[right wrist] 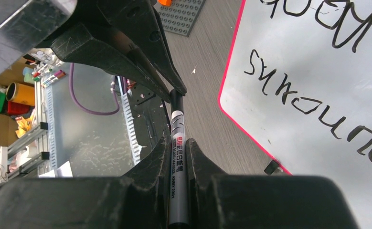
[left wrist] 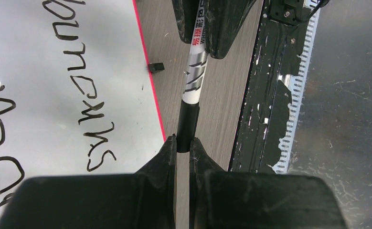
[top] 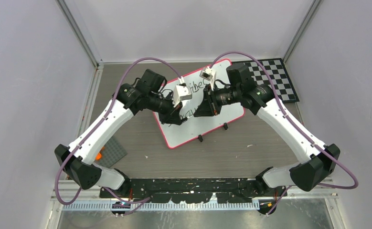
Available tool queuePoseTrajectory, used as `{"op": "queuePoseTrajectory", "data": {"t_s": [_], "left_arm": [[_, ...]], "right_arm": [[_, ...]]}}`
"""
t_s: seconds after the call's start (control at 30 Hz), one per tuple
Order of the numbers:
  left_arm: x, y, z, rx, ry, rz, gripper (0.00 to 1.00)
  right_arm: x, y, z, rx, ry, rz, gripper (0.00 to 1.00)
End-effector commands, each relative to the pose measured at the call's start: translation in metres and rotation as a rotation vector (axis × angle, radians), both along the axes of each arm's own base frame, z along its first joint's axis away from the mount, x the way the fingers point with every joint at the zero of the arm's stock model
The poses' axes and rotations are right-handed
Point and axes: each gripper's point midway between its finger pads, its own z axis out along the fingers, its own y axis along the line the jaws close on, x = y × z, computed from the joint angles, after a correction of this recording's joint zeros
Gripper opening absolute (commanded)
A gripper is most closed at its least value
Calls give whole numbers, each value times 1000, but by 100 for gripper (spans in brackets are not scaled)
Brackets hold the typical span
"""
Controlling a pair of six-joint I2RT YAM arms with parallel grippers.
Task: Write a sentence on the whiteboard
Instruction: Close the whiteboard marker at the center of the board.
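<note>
black ink fills two lines: the sentence [left wrist: 93, 114] sits on the whiteboard [top: 186, 132]. the board lies flat on the table, skewed. its long axis runs across in front of me, with the right end farther away. the lines of writing follow that axis, parallel to the near red rim.

my left pincer [left wrist: 184, 143] is clenched on the black end of the marker [left wrist: 193, 81]. my right pincer [right wrist: 178, 142] grasps the printed white barrel. the pen bridges the two, lifted clear of the board, its length running left to right.

i judge this to be a cap being pushed on or pulled off. if my wrists are not in line, the cap could seat crooked, or the pen could twist out of one grip. if it drops, it could land on the writing and smear it, or knock the board askew.
</note>
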Motion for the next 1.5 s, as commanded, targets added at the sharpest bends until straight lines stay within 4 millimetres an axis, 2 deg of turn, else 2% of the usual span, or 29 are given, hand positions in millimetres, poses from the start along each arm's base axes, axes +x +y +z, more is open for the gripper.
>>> {"op": "queuePoseTrajectory", "data": {"t_s": [0.0,0.2,0.37,0.4,0.5,0.57,0.7,0.8,0.93,1.03,1.13,1.3,1.47], "left_arm": [[2,-60,108,-402,-247,-167,0],[2,-65,113,-423,-280,-185,0],[2,-55,109,-374,-311,-167,0],[1,-50,105,-352,-299,-147,3],[-10,-27,90,-305,-225,-144,25],[-17,-12,81,-278,-166,-135,36],[-30,5,71,-248,-86,-139,47],[-30,3,67,-254,-67,-143,51],[-12,-8,61,-284,-58,-70,51],[6,-15,63,-312,-95,-6,47],[11,-19,62,-313,-123,0,47],[-5,-22,53,-298,-100,-72,48],[-23,-16,42,-279,-46,-127,50]], "right_arm": [[-13,20,-8,-5,12,80,0],[-22,24,-14,-25,-9,124,0],[-15,22,-12,-29,-13,91,0],[-11,20,-10,-27,-14,74,0],[6,12,0,-1,2,11,0],[8,9,5,11,1,-2,0],[2,6,9,19,-4,14,0],[1,7,13,32,-6,20,0],[-6,13,20,54,-8,49,0],[-21,16,19,33,-56,114,0],[-26,17,20,27,-68,133,0],[-23,19,23,32,-74,121,0],[-20,20,23,29,-80,117,0]]}}
